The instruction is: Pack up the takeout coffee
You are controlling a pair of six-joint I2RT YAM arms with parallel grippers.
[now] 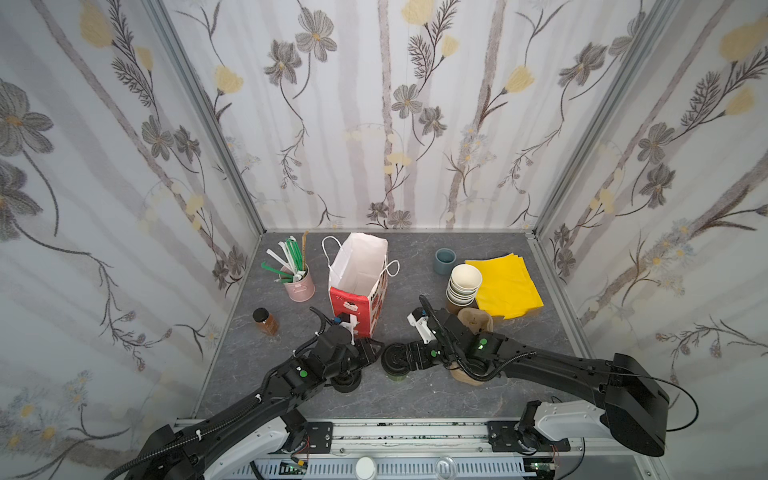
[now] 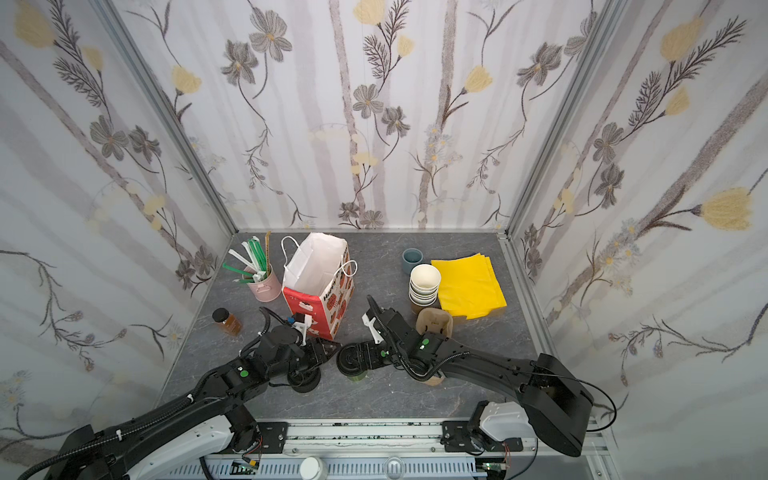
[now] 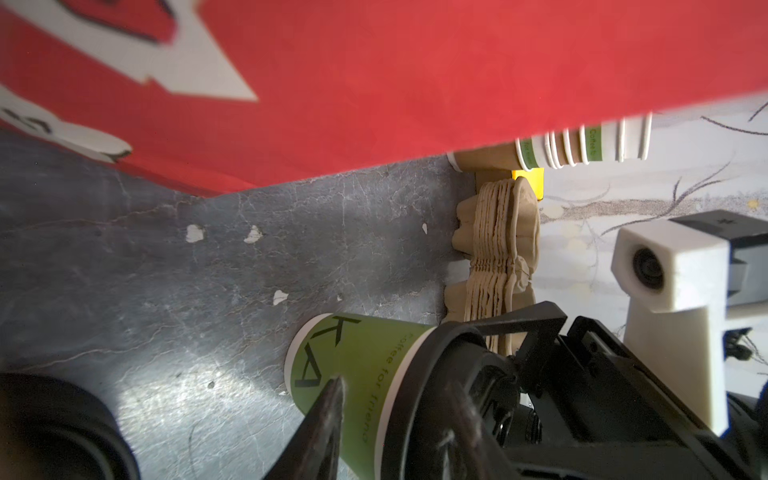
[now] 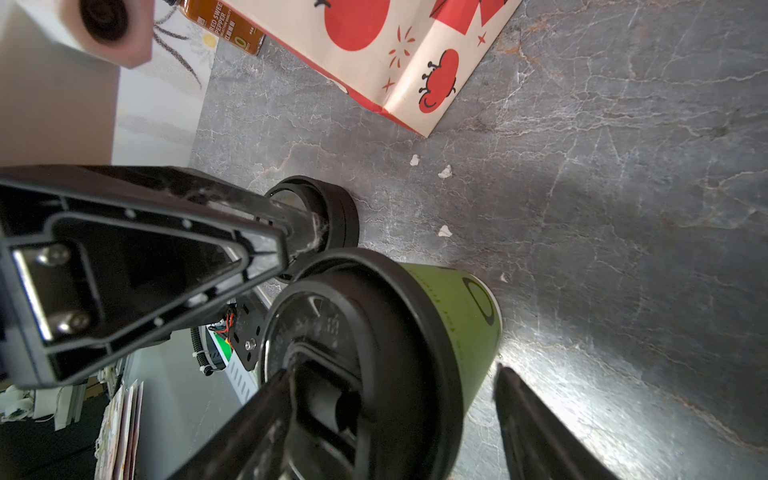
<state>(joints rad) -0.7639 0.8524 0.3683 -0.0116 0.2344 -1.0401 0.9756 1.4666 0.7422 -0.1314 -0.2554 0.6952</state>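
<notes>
Right gripper (image 4: 392, 368) jaws wide, set against either side of the takeout coffee (image 3: 365, 365) at its black lid. The cup is upright at the front middle of the grey table (image 1: 415, 399). Left gripper (image 1: 377, 347) half open, nothing in it, tips just beside that lid, contact or not I can't tell; black lid stack (image 1: 347, 382) under the left arm, open red-and-white paper bag (image 1: 357, 286) just behind, brown carrier trays (image 1: 473, 320) behind the right wrist.
</notes>
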